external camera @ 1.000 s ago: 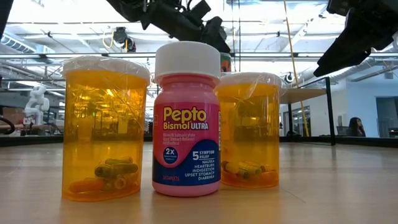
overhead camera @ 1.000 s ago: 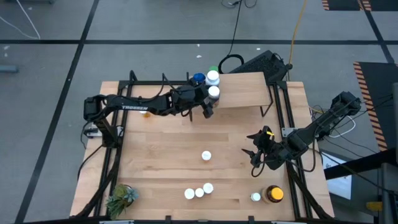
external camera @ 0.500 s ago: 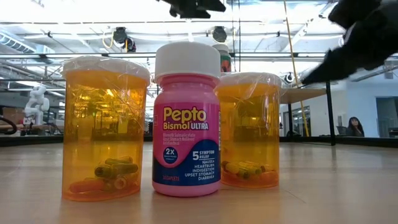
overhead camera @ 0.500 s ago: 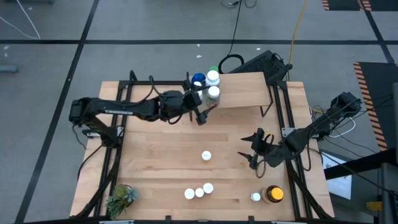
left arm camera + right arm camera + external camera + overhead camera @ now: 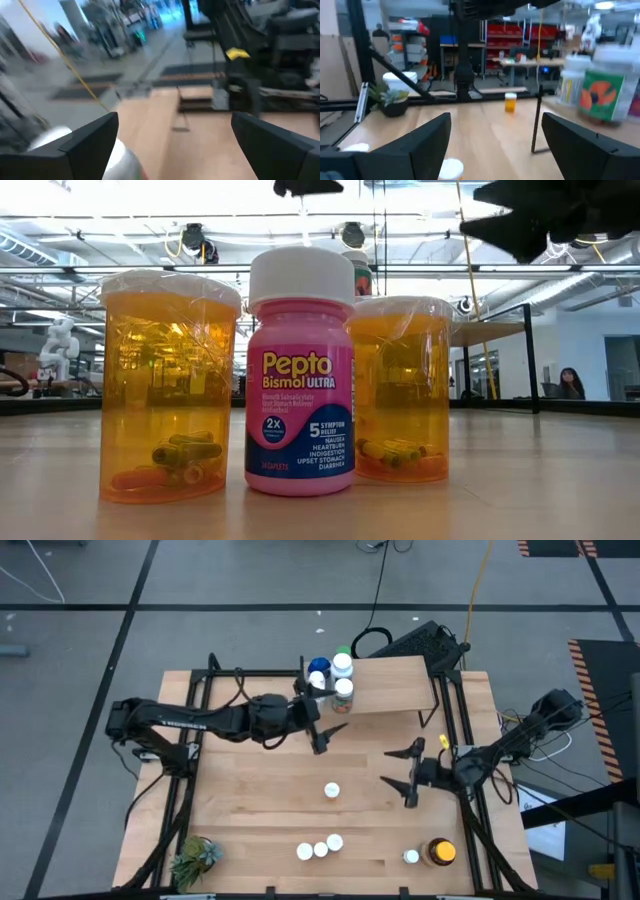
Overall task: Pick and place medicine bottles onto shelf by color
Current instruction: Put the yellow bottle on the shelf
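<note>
Left tool (image 5: 322,730): my fingers spread, empty, beside the shelf's (image 5: 395,685) left edge.
Right tool (image 5: 400,766): spread, empty, over open tabletop (image 5: 250,790).
Medicine bottles (image 5: 342,688): about five at the shelf's left end.

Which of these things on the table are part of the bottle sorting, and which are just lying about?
For the job: shelf; bottles at its left end; loose white-capped bottles; yellow-lidded amber jar.
Lying about: small green plant; black device behind the shelf.

I see open tabletop (image 5: 260,790) between my two arms, blocked only by one white-capped bottle (image 5: 332,791); capped bottles (image 5: 343,690) crowd the shelf (image 5: 395,685) edge.
</note>
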